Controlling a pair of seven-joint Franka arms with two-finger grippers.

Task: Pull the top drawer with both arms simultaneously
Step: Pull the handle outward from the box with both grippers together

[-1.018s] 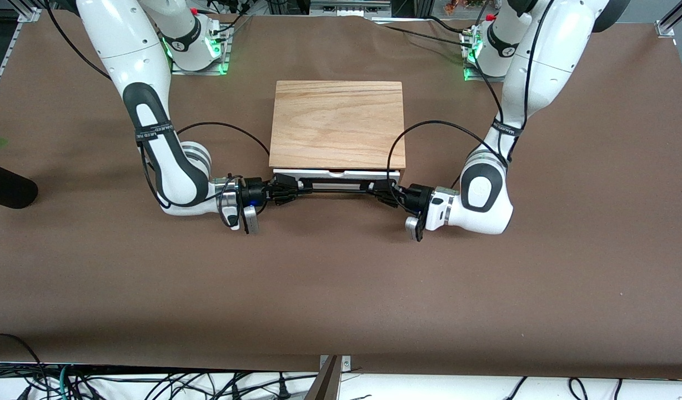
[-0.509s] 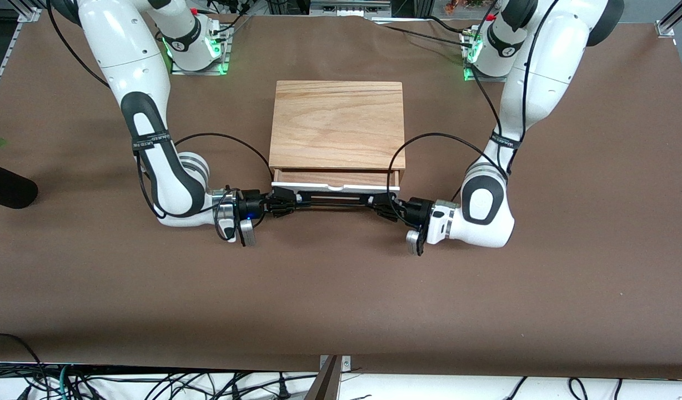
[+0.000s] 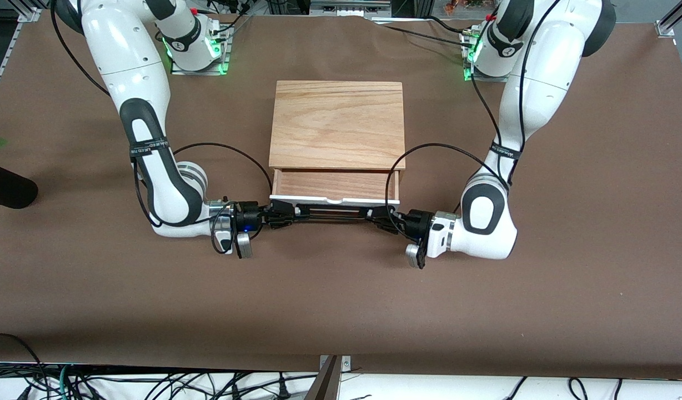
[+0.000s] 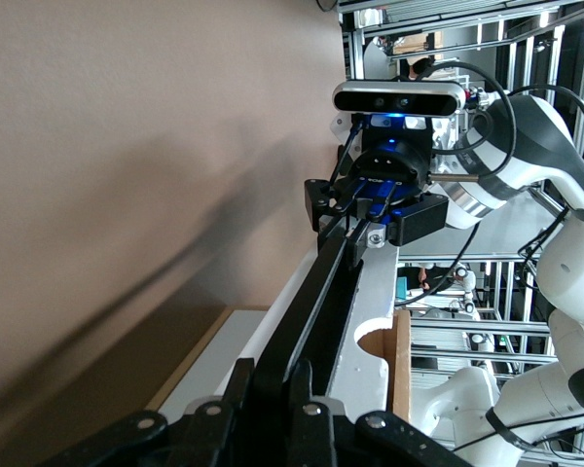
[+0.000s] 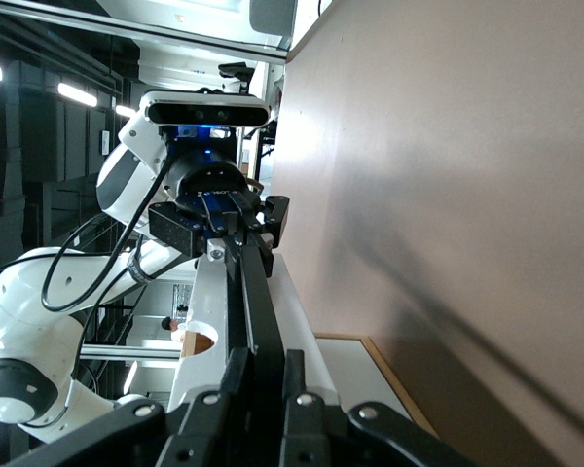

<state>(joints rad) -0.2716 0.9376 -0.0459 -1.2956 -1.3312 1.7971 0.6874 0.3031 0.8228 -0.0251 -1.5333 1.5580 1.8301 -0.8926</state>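
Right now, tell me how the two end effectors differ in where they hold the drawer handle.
The left end effector clamps the black bar handle at the end toward the left arm; the right end effector clamps its end toward the right arm. The left comes in slightly angled, the right nearly in line with the bar. Both are shut on the handle of the partly open top drawer.

Left arm (image 3: 518, 105), right arm (image 3: 135, 89): glossy white rounded shells, black joint sections. Thin black cables loop along forearms, tied by black printed straps. Bases glow green, small red cap on each. Silver wrist rings; grey camera bar at each wrist. Right wrist shows blue light. Small black pincers.
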